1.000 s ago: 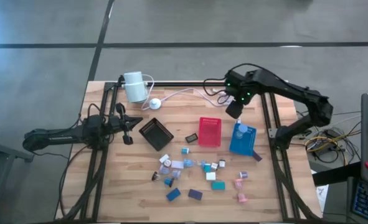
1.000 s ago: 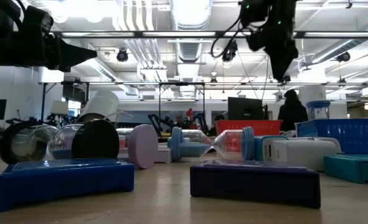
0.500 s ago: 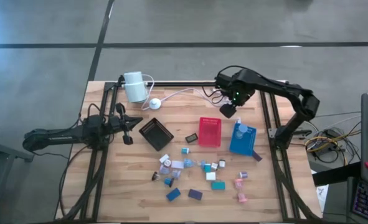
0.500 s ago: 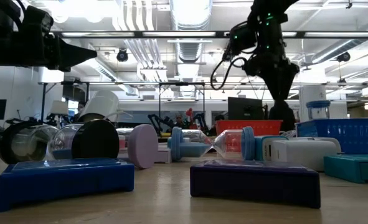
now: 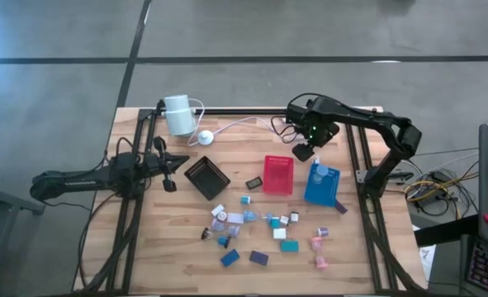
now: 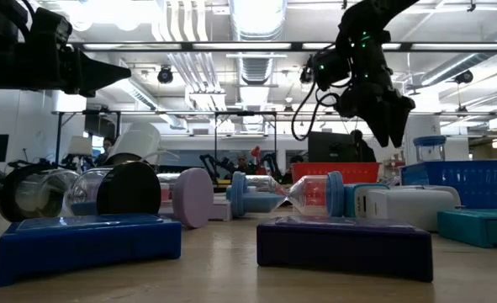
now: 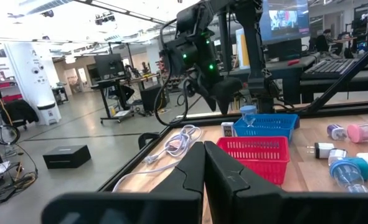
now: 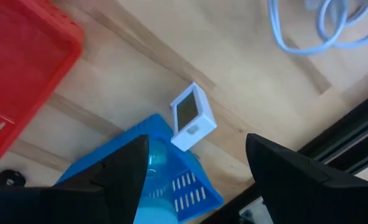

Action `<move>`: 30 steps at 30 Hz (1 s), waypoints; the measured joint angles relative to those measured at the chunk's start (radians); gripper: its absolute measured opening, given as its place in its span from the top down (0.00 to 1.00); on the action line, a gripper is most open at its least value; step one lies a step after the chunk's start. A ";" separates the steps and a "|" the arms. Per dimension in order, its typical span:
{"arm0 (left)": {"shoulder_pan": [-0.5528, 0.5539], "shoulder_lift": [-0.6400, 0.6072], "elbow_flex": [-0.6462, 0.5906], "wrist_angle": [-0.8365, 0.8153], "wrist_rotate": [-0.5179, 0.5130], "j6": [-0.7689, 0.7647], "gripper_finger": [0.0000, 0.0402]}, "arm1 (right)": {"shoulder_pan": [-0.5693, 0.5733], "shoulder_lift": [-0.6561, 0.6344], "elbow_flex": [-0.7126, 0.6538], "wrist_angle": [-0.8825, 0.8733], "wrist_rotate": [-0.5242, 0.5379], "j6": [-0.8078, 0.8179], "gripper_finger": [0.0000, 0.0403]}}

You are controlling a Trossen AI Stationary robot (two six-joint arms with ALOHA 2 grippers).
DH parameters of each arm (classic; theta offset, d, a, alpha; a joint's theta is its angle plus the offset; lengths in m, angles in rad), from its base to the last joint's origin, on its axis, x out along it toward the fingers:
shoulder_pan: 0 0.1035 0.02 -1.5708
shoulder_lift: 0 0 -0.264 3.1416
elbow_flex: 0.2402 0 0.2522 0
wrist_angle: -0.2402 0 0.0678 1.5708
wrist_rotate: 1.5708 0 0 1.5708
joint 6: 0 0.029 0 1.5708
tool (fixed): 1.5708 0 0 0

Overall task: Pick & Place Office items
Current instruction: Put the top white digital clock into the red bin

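Observation:
The office items lie scattered on the table's near middle; a blue block and a purple block sit closest in the low view. A small white block with a dark face rests on the table against the blue tray's far corner. A clear piece with a blue cap stands in the blue tray. My right gripper hovers open above that white block, touching nothing. My left gripper waits shut at the table's left edge.
A black tray and a red tray sit left of the blue tray. The white cylinder with its cable stands at the far left. Dark frame rails border the table. Bare wood shows along the near edge.
My right gripper has come down from high over the far edge toward the blue tray's far corner, shifting slightly toward the table's left, and has turned a little, pointing nearly straight down. The left arm has kept still.

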 joint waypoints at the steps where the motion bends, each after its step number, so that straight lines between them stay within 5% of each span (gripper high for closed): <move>1: 0.000 0.000 0.000 0.000 0.000 0.000 0.98 | -0.001 0.004 -0.005 0.004 -0.010 0.003 0.35; 30: 0.000 0.000 0.000 0.000 -0.002 0.008 0.98 | -0.032 0.127 -0.029 0.004 -0.033 -0.004 0.46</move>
